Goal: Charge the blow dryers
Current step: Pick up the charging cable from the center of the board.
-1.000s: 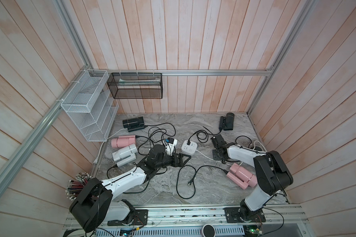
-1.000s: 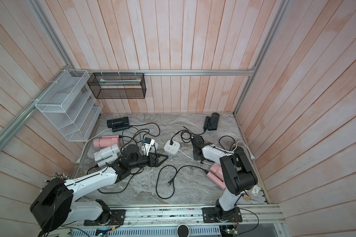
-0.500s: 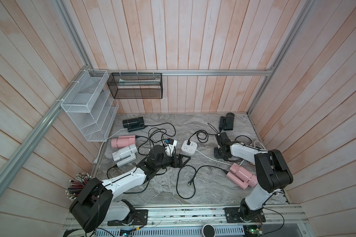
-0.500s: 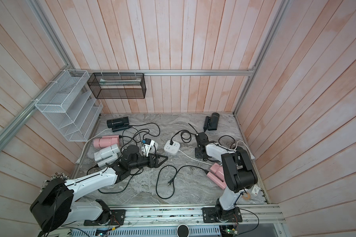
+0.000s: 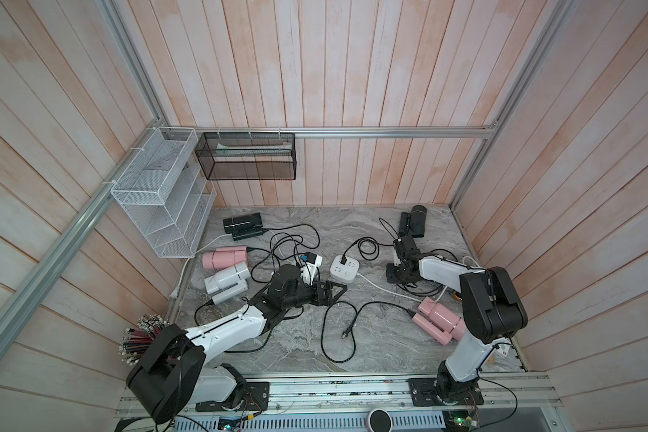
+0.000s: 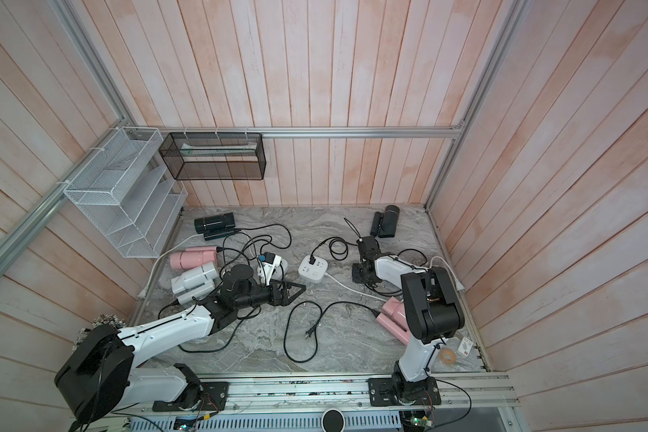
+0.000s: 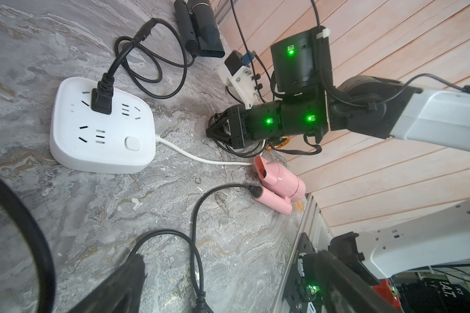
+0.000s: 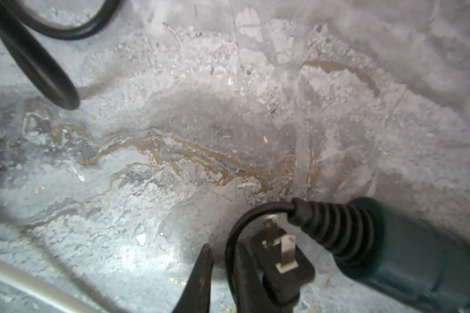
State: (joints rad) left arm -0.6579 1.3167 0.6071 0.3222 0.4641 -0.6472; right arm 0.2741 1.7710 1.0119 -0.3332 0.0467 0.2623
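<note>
Walls hem the desk (image 5: 382,355) on three sides; open marble lies front-middle, crossed by a loose cord (image 5: 323,336). Pink dryer (image 5: 223,258) and grey dryer (image 5: 227,278) hug the left edge; black dryer (image 5: 242,223) and second black dryer (image 5: 414,220) sit at the back. Left claw (image 5: 335,291), spread wide, lies beside the strip (image 5: 345,269). Right claw (image 8: 223,252) is closing on a black cord (image 8: 229,244) beside its plug (image 8: 281,268). Basket (image 5: 246,175) on the back rail holds a pale item (image 5: 240,149).

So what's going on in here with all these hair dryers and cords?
These blow dryers are being plugged into the white power strip; one black plug is in it. The right tool is low over the surface, closing around a black cord beside a loose plug. The left tool hovers open near the strip.
</note>
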